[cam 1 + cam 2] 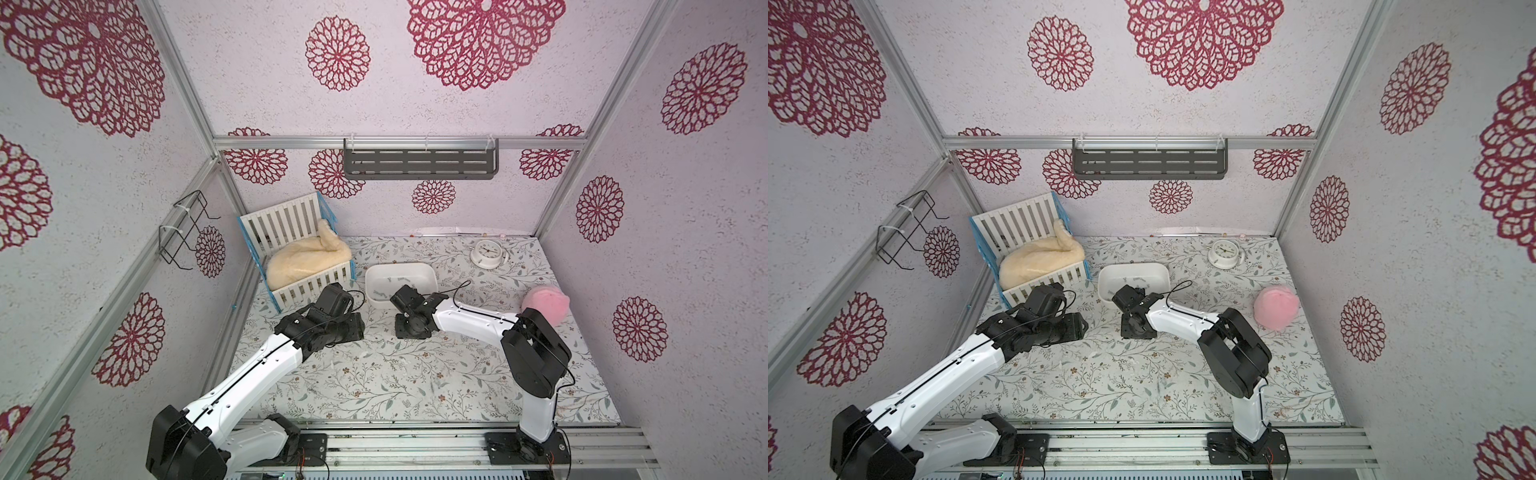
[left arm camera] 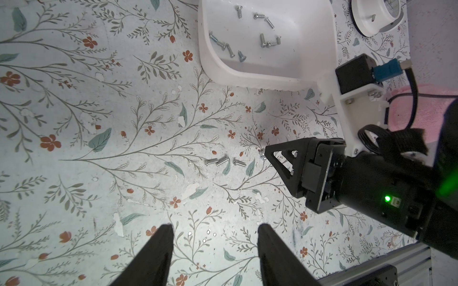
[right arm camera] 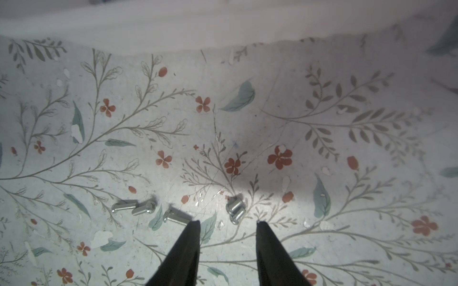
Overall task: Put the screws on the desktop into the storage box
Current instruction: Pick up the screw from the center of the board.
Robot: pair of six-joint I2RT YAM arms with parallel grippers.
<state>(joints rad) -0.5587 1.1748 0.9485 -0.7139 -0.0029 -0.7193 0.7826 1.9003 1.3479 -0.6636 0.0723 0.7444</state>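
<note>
The white storage box [image 2: 262,74] holds several grey screws [image 2: 267,43] and stands at the middle back of the flowered desktop [image 1: 374,386]; it shows in both top views [image 1: 419,274] [image 1: 1154,272]. Just in front of it, three screws [image 2: 223,161] lie close together on the desktop. In the right wrist view they [image 3: 145,208] lie off to one side, and two more screws [image 3: 235,210] lie side by side just ahead of the gap between my fingers. My right gripper [image 3: 228,221] points down at the desktop, open and empty. My left gripper [image 2: 214,226] hovers open over bare desktop, holding nothing.
A white slatted crib [image 1: 291,224] with a cream cloth [image 1: 303,259] stands back left. A white clock [image 1: 486,253] lies back right, and a pink plush [image 1: 544,303] sits at the right. A grey shelf [image 1: 419,164] hangs on the back wall. A metal rail [image 1: 415,444] runs along the front edge.
</note>
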